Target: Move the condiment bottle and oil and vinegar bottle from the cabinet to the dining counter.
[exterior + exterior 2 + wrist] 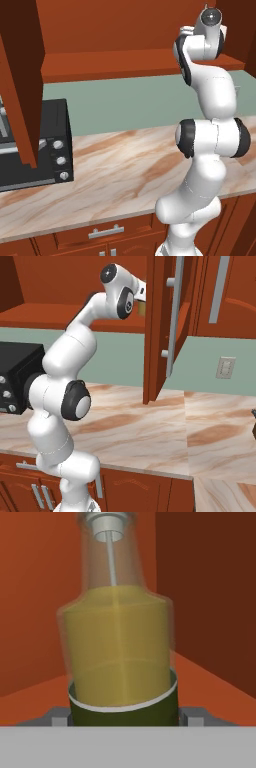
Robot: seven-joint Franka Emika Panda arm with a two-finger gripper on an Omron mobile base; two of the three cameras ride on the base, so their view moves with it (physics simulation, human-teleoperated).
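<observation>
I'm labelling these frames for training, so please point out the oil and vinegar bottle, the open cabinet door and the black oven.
oil and vinegar bottle (pixel 120 647), hand view, on its yellow-filled body.
cabinet door (pixel 156 331), right base view, on the door's wooden edge beside the silver handle.
black oven (pixel 50 145), left base view, on its front near the knobs.

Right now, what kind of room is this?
A kitchen, rendered: reddish wood wall cabinet with its door open, marble counter over drawers, a black toaster oven, and an oil and vinegar bottle inside.

Oil and vinegar bottle upright on red-brown cabinet shelf. Below cabinet, black toaster oven on veined marble counter.
</observation>
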